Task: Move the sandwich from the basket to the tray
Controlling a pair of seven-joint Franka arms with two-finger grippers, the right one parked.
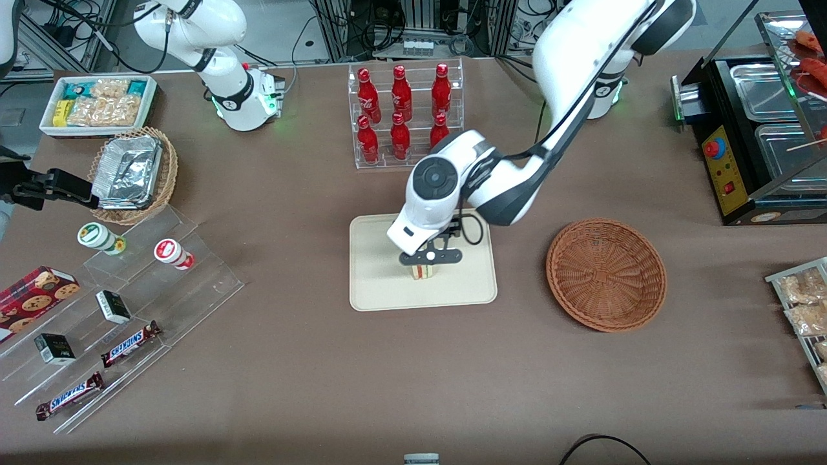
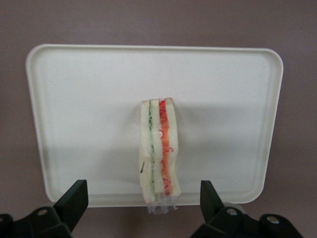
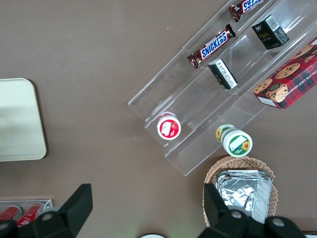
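On the tray (image 2: 74,99) the sandwich (image 2: 158,153) stands on edge, already delivered; the tool (image 1: 430,257) hovers just above with fingers (image 2: 74,198) spread apart, holding nothing; the basket (image 1: 606,274) sits empty.

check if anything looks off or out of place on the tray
Nothing stands out. The sandwich stands on its edge on the tray, fillings intact, with the open gripper above it, fingers clear of the bread. The basket is empty.
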